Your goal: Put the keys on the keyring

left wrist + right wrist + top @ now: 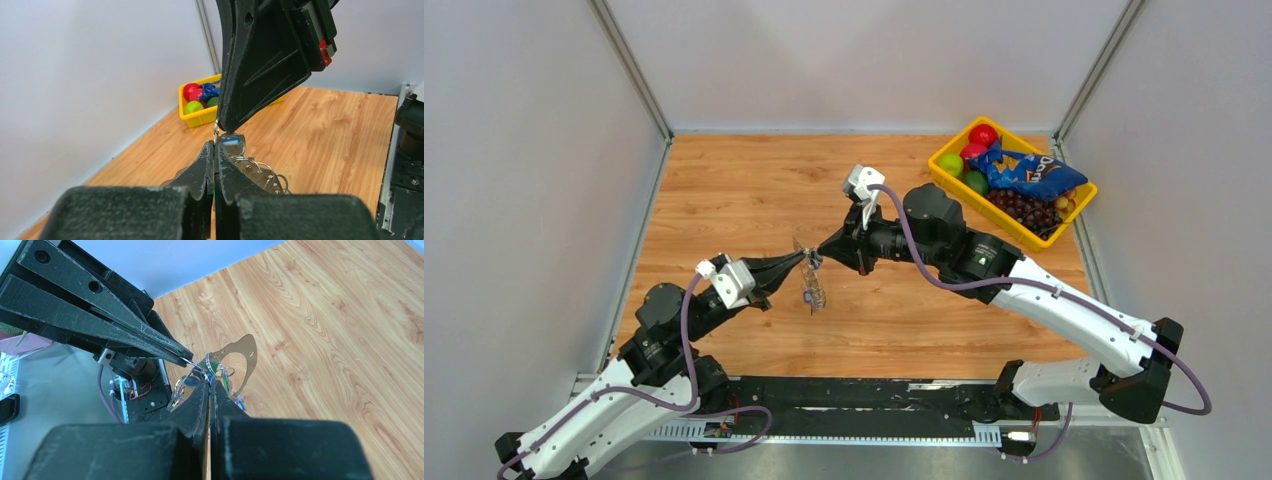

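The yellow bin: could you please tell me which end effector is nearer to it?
Right. The right end effector sits mid-table, left of the yellow bin; the left end effector meets it tip to tip at the keyring, slightly farther away.

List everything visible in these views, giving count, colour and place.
small metal keys with plastic caps: several, silver, blue and green, hanging mid-air centrally
thin metal keyring: one, silver, above the keys
clear plastic tag: one, transparent, hanging with the keys
yellow plastic bin: one, table's far right, holding fruit and a blue snack bag
wooden table: one, light brown
left gripper: one, black, centre, shut on the keyring
right gripper: one, black, centre, shut
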Robot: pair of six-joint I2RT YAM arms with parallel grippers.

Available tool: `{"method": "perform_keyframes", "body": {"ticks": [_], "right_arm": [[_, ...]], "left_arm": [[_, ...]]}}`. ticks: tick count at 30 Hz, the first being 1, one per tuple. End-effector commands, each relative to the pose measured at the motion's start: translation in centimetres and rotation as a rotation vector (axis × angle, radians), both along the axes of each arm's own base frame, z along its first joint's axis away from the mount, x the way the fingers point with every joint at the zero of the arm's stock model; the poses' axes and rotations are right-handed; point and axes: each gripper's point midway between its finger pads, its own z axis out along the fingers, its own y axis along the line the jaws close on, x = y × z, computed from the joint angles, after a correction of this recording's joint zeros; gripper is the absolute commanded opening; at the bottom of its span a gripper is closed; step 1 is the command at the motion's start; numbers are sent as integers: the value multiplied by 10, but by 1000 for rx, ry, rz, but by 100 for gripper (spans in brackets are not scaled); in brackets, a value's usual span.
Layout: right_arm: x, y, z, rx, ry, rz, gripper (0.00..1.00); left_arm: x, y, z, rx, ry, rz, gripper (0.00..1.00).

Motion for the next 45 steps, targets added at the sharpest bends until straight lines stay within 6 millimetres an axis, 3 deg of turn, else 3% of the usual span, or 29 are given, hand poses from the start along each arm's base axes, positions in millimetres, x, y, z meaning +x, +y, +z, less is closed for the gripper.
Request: {"method": "perform_keyframes", "body": {"ticks": [1,14,24,27,30,33,40,45], "right_arm": [[14,-14,12,23,-34,-97,0],[3,0,4,26,15,-11,0],[-16,8,12,70,37,101,0],[-21,6,17,81,33,123,8],[-26,1,26,98,13,135,27],[-29,-10,43,124,-51,125,37],[-44,-35,72,132,-195,160,48],[-65,-44,90,141,-299,272,50]], "left_arm": [[-13,4,35,-99,-81,-37,0],[-17,7,46,-153,-88,-51,0],[-29,9,64,-237,-89,-103,0],[-32,8,69,-264,-86,-122,0],[-36,8,75,-299,-85,-149,0],[-39,5,78,-323,-69,-177,0],[-46,2,88,-366,-54,-232,0],[-51,1,94,-390,-30,-270,0]]}}
